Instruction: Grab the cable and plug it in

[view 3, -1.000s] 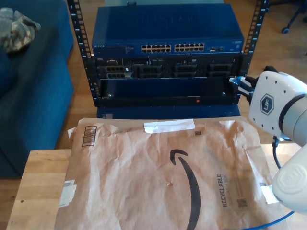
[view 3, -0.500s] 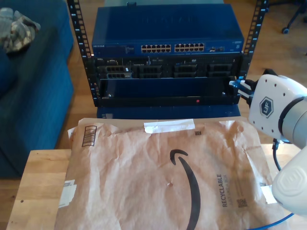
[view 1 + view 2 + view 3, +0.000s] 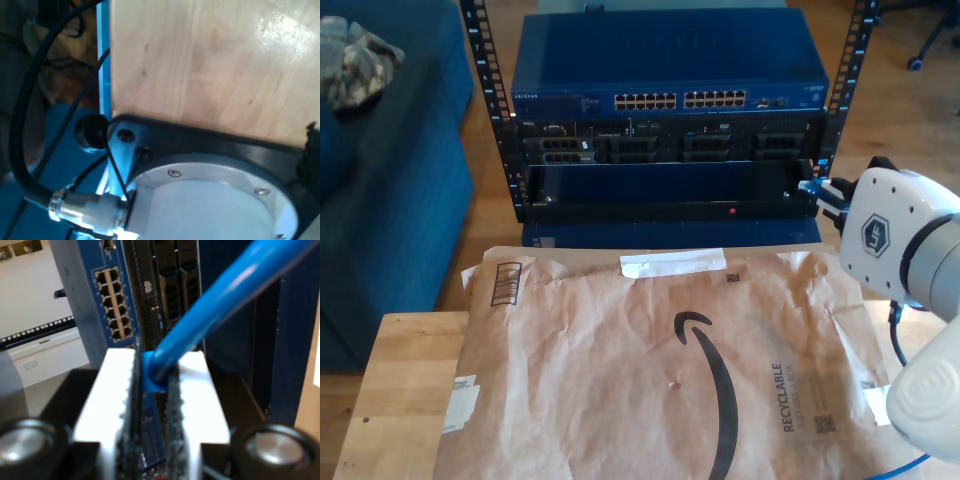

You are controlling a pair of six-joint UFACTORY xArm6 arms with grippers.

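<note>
Second wrist view, nearest first: my second gripper (image 3: 152, 415) has its jaws clamped on the cable (image 3: 220, 295), the blue plug end pinched between the two white fingers (image 3: 107, 390) and the cord running up and away past the camera. Beyond the fingertips stands the blue network switch (image 3: 85, 300) with its block of ports (image 3: 114, 305), and beside it the darker server bays. From the exterior view, that gripper (image 3: 823, 191) sits at the view's right, level with the lower edge of the rack (image 3: 670, 130), in front of which a brown paper mailer (image 3: 660, 370) covers the wooden table (image 3: 400, 390); a short run of cable shows at the lower right corner. The first wrist view looks down on pale wood and an arm base, so I cannot tell how my first gripper's jaws stand. Grabbing looks done; carrying to the socket is in hand. Next, the plug should rise toward the port row and line up squarely before pushing in.
</note>
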